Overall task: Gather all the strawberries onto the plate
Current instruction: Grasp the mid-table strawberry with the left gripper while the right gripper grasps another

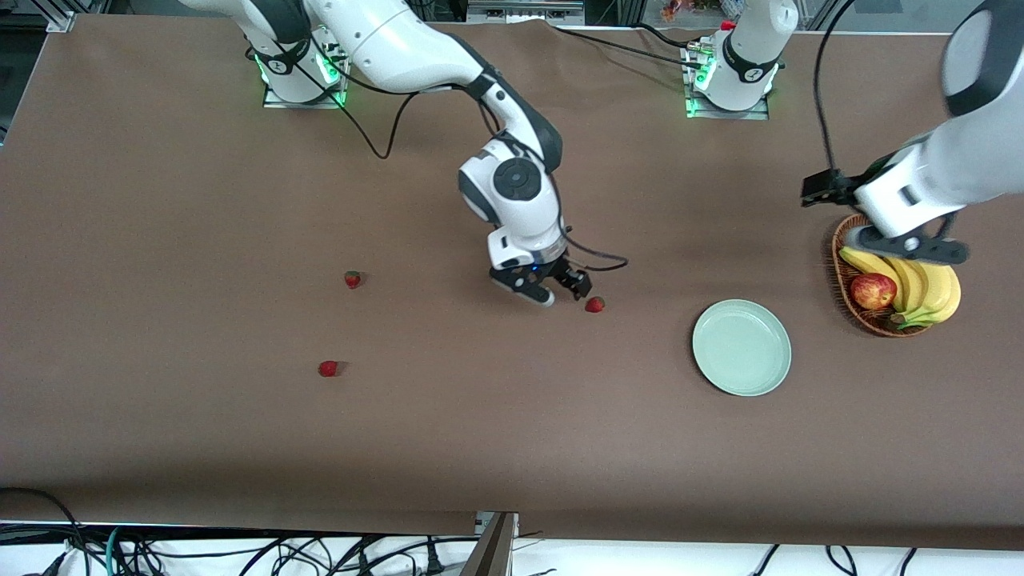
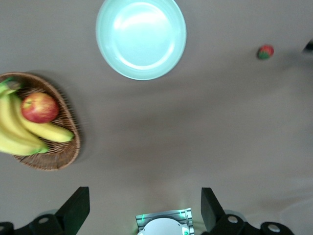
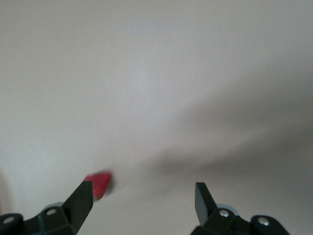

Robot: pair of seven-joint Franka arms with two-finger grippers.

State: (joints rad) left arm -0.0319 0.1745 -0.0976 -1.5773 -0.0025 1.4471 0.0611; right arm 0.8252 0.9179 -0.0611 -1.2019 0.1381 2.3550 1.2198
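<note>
The brown table [image 1: 200, 184] carries everything, and the mint-green plate [image 1: 742, 347] sits bare toward the left arm's end, with no berry on it yet. Beside it, closer to that end, a wicker basket [image 1: 840, 276] holds bananas [image 1: 932, 292] and an apple [image 1: 873, 290]; the left claw [image 2: 145, 205] hangs over that basket with its fingers spread and nothing between them, and that arm is on the move. The right claw [image 1: 552, 290] is down low near the middle of the table, fingers [image 3: 80, 200] released and wide apart, holding nothing. The nearest strawberry [image 1: 594, 304] lies on the table just beside it, toward the plate, and in the right wrist view it sits at the edge of one finger, not centred in the gap. That is my worry: if the claw closes from here, I reckon the finger would nudge the berry and send it rolling, or pinch only its edge so it pops free, since it is so small and round. Squeezing hard could also bruise it. The other two strawberries lie well apart toward the right arm's end, one [image 1: 352, 278] farther from the front camera and one [image 1: 328, 368] nearer.
</note>
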